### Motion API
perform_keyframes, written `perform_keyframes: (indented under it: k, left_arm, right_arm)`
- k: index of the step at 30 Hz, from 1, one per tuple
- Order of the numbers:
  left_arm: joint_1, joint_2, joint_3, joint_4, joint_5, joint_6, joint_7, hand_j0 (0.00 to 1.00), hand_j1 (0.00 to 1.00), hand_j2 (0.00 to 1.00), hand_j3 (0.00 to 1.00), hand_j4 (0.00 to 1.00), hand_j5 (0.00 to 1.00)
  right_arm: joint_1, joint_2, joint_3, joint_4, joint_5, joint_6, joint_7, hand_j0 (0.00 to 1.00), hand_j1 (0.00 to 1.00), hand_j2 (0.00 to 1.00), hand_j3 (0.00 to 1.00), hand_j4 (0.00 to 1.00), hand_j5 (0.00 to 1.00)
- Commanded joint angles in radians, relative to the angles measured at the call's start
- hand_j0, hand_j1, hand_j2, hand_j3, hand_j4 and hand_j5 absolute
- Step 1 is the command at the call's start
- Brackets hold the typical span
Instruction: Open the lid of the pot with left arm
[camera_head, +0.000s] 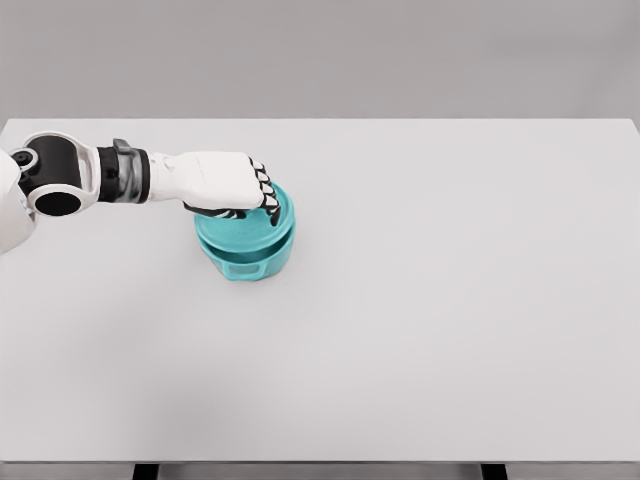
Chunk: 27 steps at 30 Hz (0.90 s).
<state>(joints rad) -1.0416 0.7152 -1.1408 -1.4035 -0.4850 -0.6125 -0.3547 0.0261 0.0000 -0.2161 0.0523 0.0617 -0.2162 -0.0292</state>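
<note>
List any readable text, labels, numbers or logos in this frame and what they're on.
None. No text, number or logo shows anywhere in the head view.
Round teal pot: plain, no marking.
Teal lid, tilted on the pot under the left hand: plain.
White arm and hand shells: no print; the fingers show only black-and-white segments.
White rectangular table: blank.

Bright even light, soft faint shadows, sharp render, no glare

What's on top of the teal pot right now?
The teal lid sits tilted on the pot, with the left hand over it, fingers curled at its far edge. The knob and the pot's inside are covered.
</note>
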Motion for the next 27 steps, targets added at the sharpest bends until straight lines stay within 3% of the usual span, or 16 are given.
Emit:
perform_keyframes:
  k: [1,17,27]
  left_arm:
    - [0.000,0.001,0.001,0.000,0.005,0.002,0.000,0.58,0.58,0.58,0.58,0.58,0.58]
    - [-0.014,0.010,0.001,0.000,0.006,0.002,0.000,0.53,0.53,0.53,0.53,0.53,0.53]
    - [-0.029,0.066,0.009,0.001,0.014,0.002,0.003,0.51,0.51,0.51,0.51,0.51,0.51]
  right_arm:
    - [0.000,0.000,0.000,0.000,0.000,0.000,0.000,1.00,1.00,1.00,1.00,1.00,1.00]
    - [0.000,0.000,0.000,0.000,0.000,0.000,0.000,1.00,1.00,1.00,1.00,1.00,1.00]
    - [0.000,0.000,0.000,0.000,0.000,0.000,0.000,1.00,1.00,1.00,1.00,1.00,1.00]
